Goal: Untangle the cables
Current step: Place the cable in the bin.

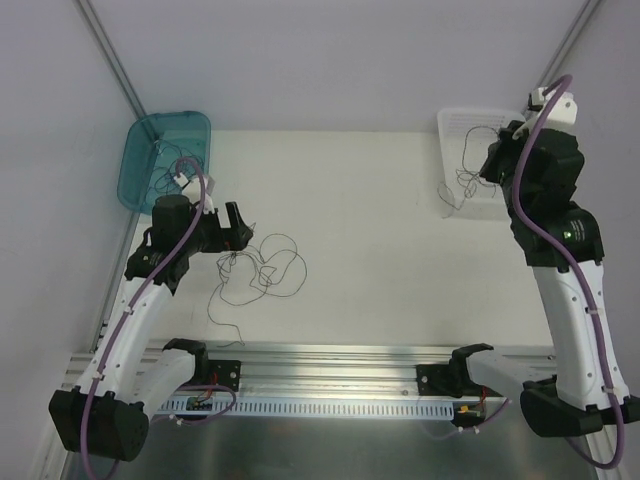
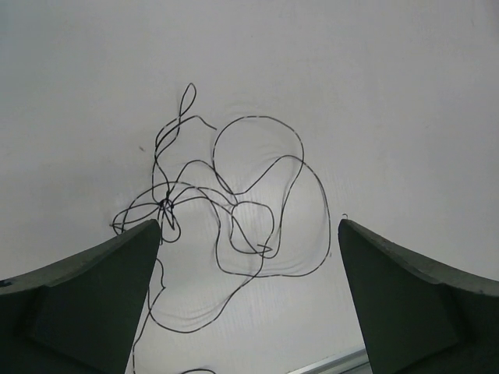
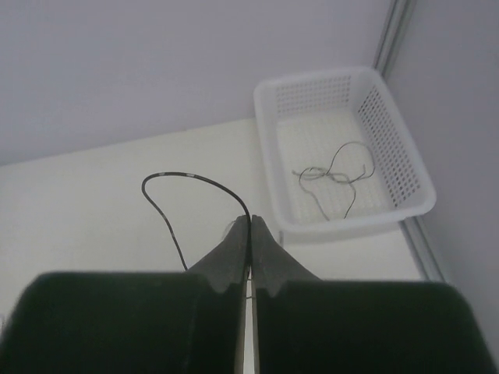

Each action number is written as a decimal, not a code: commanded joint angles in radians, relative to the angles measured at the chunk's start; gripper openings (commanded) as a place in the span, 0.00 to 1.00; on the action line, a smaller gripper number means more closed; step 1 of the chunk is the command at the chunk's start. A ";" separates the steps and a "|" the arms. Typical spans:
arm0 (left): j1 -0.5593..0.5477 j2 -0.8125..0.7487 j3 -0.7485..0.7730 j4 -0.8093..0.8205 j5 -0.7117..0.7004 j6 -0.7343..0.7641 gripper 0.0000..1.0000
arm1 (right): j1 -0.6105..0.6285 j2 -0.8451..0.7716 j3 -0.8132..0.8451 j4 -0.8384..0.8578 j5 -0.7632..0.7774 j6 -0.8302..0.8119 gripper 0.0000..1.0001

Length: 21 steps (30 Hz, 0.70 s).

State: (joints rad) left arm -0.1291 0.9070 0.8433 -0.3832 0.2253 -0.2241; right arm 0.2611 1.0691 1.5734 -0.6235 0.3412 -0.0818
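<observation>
The cables (image 1: 262,268) lie as a loose tangle of thin dark strands on the white table, just right of my left gripper (image 1: 238,226). In the left wrist view the tangle (image 2: 165,204) spreads on the table between and beyond the wide-apart fingers; my left gripper (image 2: 248,226) is open and holds nothing. My right gripper (image 3: 250,220) is shut on a single strand (image 3: 191,178) that arcs out from its tips to the left. In the top view the right gripper (image 1: 487,172) hangs over the white basket, with the strand (image 1: 463,185) dangling.
A white perforated basket (image 3: 343,222) at the back right holds one loose strand (image 3: 335,175). A blue translucent bin (image 1: 135,150) at the back left also holds a strand. A metal rail (image 1: 330,355) runs along the near table edge.
</observation>
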 commanded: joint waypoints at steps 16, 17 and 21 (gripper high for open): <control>0.006 -0.030 -0.076 0.012 -0.047 0.049 0.99 | -0.241 0.639 0.373 0.493 0.108 -0.208 0.03; 0.006 -0.023 -0.075 0.010 -0.052 0.051 0.99 | -0.259 0.678 0.393 0.487 0.105 -0.207 0.03; 0.006 -0.005 -0.072 0.007 -0.058 0.052 0.99 | -0.336 0.825 0.448 0.446 0.036 -0.132 0.03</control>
State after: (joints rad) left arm -0.1291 0.8902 0.7696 -0.3908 0.1913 -0.1928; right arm -0.0212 1.8297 1.9636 -0.1864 0.4362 -0.2615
